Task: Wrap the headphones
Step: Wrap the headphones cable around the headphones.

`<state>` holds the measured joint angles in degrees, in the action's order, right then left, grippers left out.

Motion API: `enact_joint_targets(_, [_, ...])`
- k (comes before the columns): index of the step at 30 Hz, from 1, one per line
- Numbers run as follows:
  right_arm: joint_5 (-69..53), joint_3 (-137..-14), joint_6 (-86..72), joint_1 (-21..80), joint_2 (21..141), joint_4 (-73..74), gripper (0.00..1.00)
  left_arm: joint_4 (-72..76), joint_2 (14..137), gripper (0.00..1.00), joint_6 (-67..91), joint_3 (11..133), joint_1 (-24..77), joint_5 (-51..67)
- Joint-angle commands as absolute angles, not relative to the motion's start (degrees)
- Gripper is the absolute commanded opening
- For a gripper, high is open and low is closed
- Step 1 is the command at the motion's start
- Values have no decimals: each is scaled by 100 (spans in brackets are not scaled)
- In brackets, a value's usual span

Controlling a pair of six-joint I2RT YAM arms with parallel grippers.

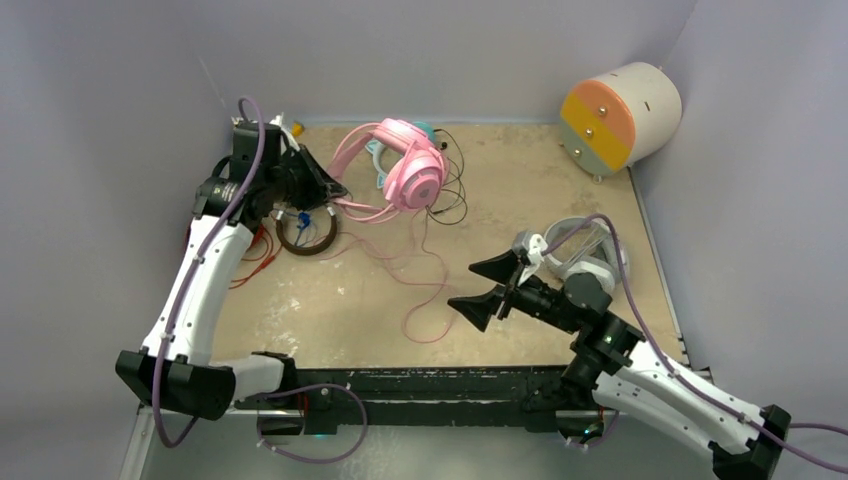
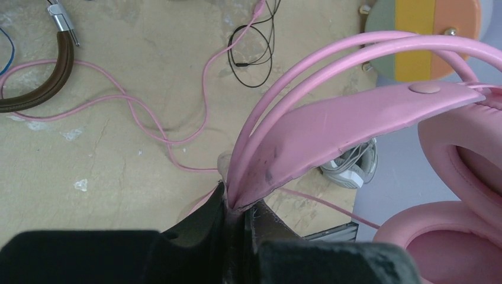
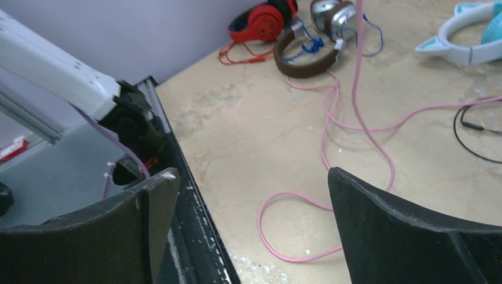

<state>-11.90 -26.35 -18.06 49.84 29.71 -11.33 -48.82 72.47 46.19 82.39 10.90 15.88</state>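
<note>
The pink over-ear headphones (image 1: 408, 168), padded cups under a double wire arch, sat just off the tips of the left gripper (image 1: 335, 190) at the far side of the mottled beige tabletop (image 1: 520, 200). That gripper's black fingers (image 2: 201, 222) were pressed tight together on the low end of the pink headband (image 2: 331, 127), where the wire hoops and the soft strap meet, and the cups stood beyond the fingertips. I could not tell whether the cups rested on the table or hung clear of it.

The thin pink cord (image 1: 425, 300) ran down from the pair and lay in loose loops on the table, the nearest loop just ahead of the right gripper (image 1: 484, 287). That gripper stood wide, its two fingers far apart with nothing between them, well apart from the pink pair. Close behind its wrist lay a grey-white pair of headphones (image 1: 582, 250).

Just beneath the left gripper lay a brown padded headband with silver cups and a blue cord (image 1: 305, 235). Behind the pink pair, a white headband with teal cat ears (image 1: 377, 160) lay near a thin black cable (image 1: 452, 195)
</note>
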Motion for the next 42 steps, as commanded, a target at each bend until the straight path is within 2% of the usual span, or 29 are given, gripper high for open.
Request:
enact_joint_targets(1, [-899, -2883, -1597, 4984, 3543, -1301, 99, -4486, 6777, 0, 4548, 8474, 1055, 1890])
enact_joint_targets(14, [-706, -2519, -1370, 4991, 5891, -4056, 99, -5172, 6104, 0, 4282, 8788, 1055, 1978])
enact_joint_targets(22, [238, -2233, -1584, 4991, 6289, -4359, 99, -5496, 5872, 0, 4236, 9113, 1055, 1956])
enact_joint_targets(33, [47, -2533, -1540, 4984, 7557, -4833, 96, -5603, 5807, 0, 4394, 9526, 1055, 2147])
enact_joint_targets(35, [14, -2673, -1564, 4992, 7817, -4964, 93, -5652, 5826, 0, 4390, 9621, 1055, 2185])
enact_joint_targets(42, [-842, -3480, -1454, 4992, 7987, -4927, 73, -5693, 5776, 0, 4389, 9593, 1055, 2339])
